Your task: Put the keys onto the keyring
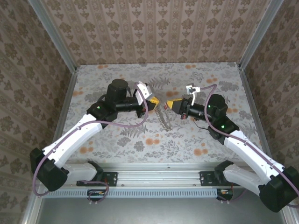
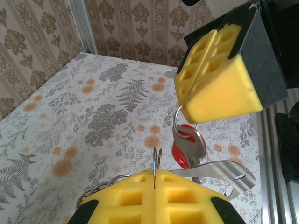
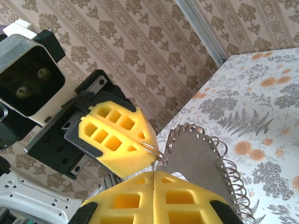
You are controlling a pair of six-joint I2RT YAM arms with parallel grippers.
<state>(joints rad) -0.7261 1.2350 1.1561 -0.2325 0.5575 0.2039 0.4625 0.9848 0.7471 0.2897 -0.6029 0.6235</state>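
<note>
Both grippers clamped, key not yet on the keyring: slip and snag risks

You are holding the work in mid-air above the desk [image 1: 196, 140], with the 2 grippers meeting nose to nose.

Your left gripper [image 2: 154, 181] is pressing its pads together on the thin wire of the keyring [image 3: 156, 152], which is projecting just past the pad tips. Your right gripper [image 2: 188, 113] is pinching a small ring [image 2: 179, 125]. The key [image 2: 190, 145], with its red head, is hanging from that ring just beside the keyring wire. I cannot tell whether they are touching. A flat grey metal piece [image 3: 201, 161], edged with wire coils, is dangling close by.

Judgement: threading is in hand but not done.

Risks from here:
1. You are gripping thin wire between soft pads, so a sideways push from the key is likely to twist or slide the keyring out of line.
2. The key is hanging loose, so a quick move could set it swinging and make it miss the wire.
3. The dangling metal piece could be catching on the coils or the key as you close in.
4. The 2 sets of pads are working very near each other, so further advance risks them colliding.
</note>
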